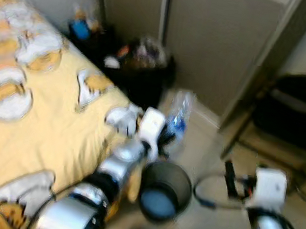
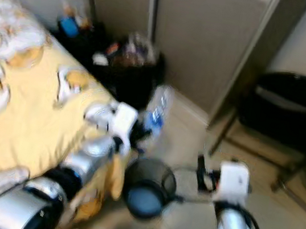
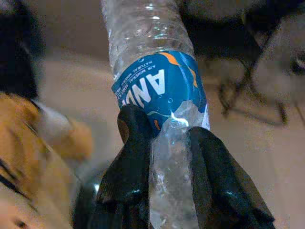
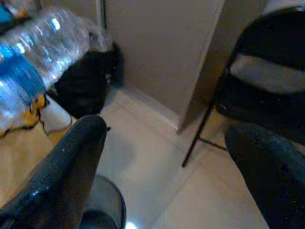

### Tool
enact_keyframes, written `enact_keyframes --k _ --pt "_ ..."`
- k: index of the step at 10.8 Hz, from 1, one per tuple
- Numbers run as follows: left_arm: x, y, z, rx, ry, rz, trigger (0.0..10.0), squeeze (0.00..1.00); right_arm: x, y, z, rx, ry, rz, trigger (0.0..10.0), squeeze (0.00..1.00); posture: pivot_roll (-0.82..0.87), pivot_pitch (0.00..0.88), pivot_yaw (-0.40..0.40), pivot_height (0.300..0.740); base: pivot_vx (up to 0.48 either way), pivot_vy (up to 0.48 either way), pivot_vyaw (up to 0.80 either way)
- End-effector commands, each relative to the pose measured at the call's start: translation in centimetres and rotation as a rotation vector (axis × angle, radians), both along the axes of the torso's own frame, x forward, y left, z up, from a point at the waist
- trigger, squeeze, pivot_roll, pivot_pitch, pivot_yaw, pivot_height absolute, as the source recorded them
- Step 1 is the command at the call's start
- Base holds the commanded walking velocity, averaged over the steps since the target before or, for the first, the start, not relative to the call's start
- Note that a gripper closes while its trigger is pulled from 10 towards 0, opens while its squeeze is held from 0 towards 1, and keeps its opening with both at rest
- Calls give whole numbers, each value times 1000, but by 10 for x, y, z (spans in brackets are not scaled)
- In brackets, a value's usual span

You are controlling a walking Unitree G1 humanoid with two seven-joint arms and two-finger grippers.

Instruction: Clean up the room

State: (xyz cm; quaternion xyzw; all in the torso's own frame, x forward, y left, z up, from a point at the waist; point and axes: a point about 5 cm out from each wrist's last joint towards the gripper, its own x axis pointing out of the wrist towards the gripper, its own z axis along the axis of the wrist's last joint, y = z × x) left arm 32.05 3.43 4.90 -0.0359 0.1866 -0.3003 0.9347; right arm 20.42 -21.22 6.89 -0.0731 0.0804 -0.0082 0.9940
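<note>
Left gripper (image 3: 169, 160) fingers clamped on the water bottle (image 3: 152, 71), its long axis running past the fingers toward 12 o'clock; the small bin (image 1: 165, 190) sits on the floor at 6 o'clock of the bottle. Right gripper (image 4: 162, 167) fingers apart, empty.

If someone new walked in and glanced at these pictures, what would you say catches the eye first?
Most striking is the clear plastic bottle with its blue label, clamped in the left gripper beside the yellow bed. Below it on the floor stands a dark round bin. The right gripper hangs open nearby, towards a black folding chair.

Pale floor (image 1: 215, 158), round dark bin (image 1: 165, 190), black chair (image 1: 297, 113) on it
</note>
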Motion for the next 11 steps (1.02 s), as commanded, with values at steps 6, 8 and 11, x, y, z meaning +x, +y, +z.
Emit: enact_keyframes --k 6,8,11 --pt "-7 -17 -10 195 -4 -26 10000 1000 -45 8 9 14 80 -14 10000 0 -473 294 30 740 0 0 0" --pt "-4 -21 -5 159 -5 -25 10000 1000 -48 6 11 16 86 -41 10000 0 -492 298 46 740 0 0 0" --pt "-7 -34 0 153 -28 -123 10000 1000 -45 5 12 11 90 -43 10000 0 -489 280 45 740 0 0 0"
